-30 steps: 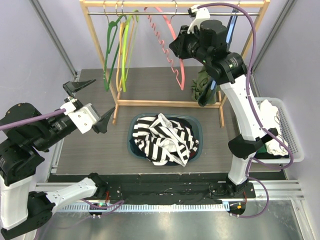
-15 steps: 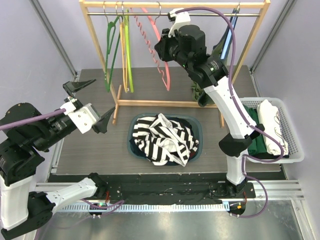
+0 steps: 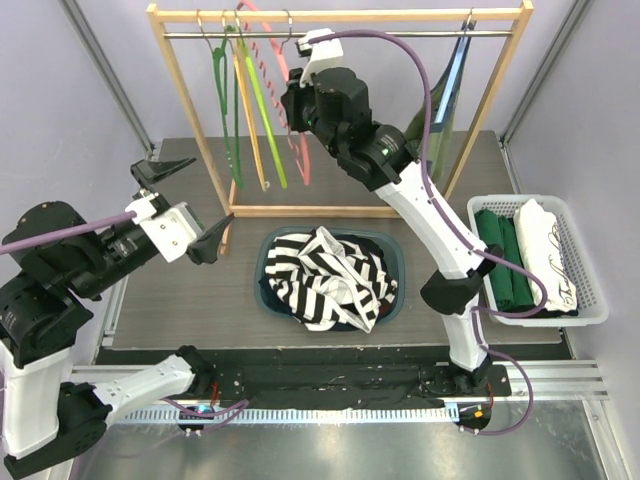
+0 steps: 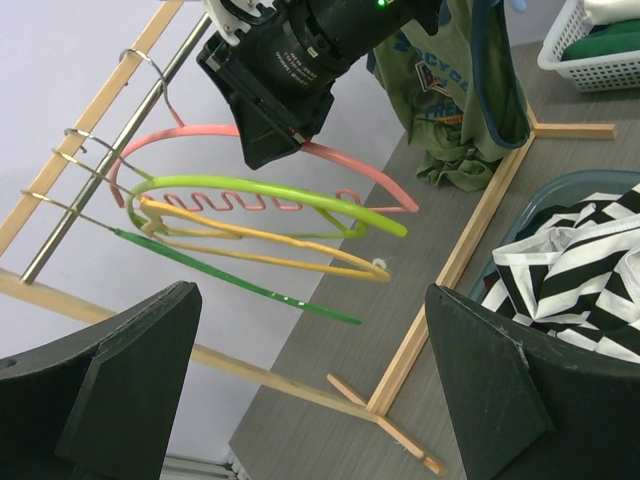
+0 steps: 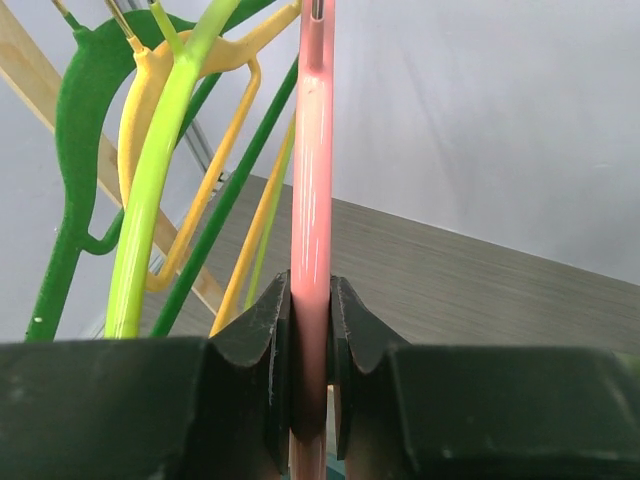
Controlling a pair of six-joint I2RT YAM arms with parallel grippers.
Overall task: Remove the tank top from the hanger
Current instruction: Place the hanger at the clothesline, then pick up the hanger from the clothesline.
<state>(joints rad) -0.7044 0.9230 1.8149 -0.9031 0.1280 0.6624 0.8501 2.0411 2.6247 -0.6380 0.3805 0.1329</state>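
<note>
Right wrist only, fingers [image 5: 262, 345] clamp pink hanger [image 5: 312, 200]

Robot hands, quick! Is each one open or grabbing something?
Left gripper: open, holding nothing.
Right gripper: closed on the pink hanger.

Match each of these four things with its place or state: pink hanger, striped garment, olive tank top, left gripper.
Things:
1. pink hanger
2. striped garment
3. olive tank top
4. left gripper

Places or states:
A. lying in the blue tub
B. open, holding nothing
C. clamped in the right gripper
D. hanging at the right end of the rack

Pairs: 1-C, 2-A, 3-D, 4-B
</note>
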